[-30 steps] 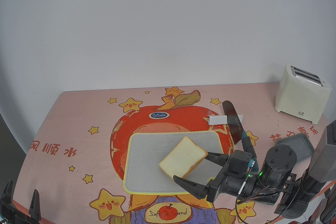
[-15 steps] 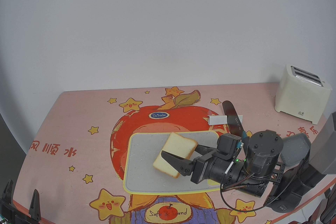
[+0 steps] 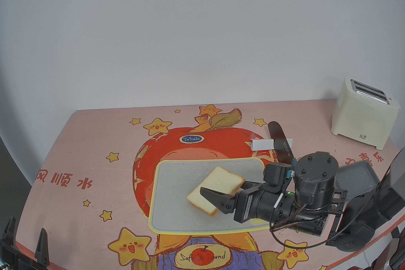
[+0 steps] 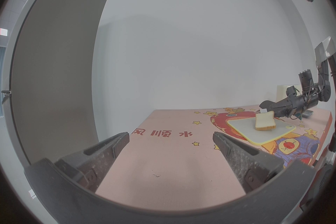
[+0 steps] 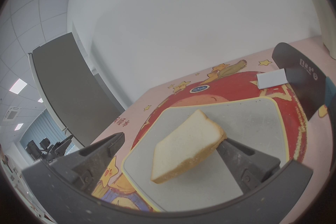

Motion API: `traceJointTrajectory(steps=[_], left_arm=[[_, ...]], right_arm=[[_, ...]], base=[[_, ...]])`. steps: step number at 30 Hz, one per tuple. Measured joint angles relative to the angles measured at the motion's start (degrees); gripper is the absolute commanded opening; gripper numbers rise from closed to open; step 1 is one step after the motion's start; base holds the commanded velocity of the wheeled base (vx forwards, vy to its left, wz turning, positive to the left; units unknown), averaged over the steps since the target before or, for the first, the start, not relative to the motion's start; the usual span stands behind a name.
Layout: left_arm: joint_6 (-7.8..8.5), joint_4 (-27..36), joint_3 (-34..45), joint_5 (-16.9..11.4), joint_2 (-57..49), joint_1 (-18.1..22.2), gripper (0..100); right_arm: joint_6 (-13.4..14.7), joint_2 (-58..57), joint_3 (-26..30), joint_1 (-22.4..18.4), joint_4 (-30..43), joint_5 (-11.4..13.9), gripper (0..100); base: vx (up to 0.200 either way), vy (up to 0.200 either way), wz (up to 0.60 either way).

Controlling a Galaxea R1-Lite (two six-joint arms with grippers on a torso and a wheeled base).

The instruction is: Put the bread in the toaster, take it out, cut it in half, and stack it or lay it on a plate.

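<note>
At the lower left corner of the head view, my left gripper [image 3: 25, 241] sits low by the table's near edge. Its wrist camera shows both fingers spread wide and holding nothing. The table [image 3: 84, 148] has a pink cartoon print with a big red apple in the middle. At centre frame, the grey cutting board [image 3: 177, 199] with a yellow rim lies on that apple. The bread [image 3: 219, 184], one pale slice, is near the board's middle, tilted with its right-hand side raised.

My right gripper [image 3: 223, 191] comes in from the lower right, low over the board, with its jaws gaping wider than the slice. In the right wrist view, one of its fingers [image 5: 245, 161] touches the raised crust edge and props it up. The other stands apart from the bread, so I have no clamp on it.

Just right of the board, the black-bladed knife [image 3: 280, 142] rests with its blade raised off the table by a white slip [image 3: 261, 144]. Further right, a grey plate [image 3: 363, 174] sits partly behind my arm. The cream toaster [image 3: 365, 112] stands at the frame's right edge, well apart from the bread.
</note>
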Motion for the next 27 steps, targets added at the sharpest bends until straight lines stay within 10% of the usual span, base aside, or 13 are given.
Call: traceJointTrajectory(steps=[27], left_arm=[[0.0, 0.0, 0.0, 0.0, 0.0, 0.05, 100]], right_arm=[[2.0, -9.8, -2.82, 0.9, 21.41, -0.16, 100]], base=[[0.0, 0.0, 0.0]])
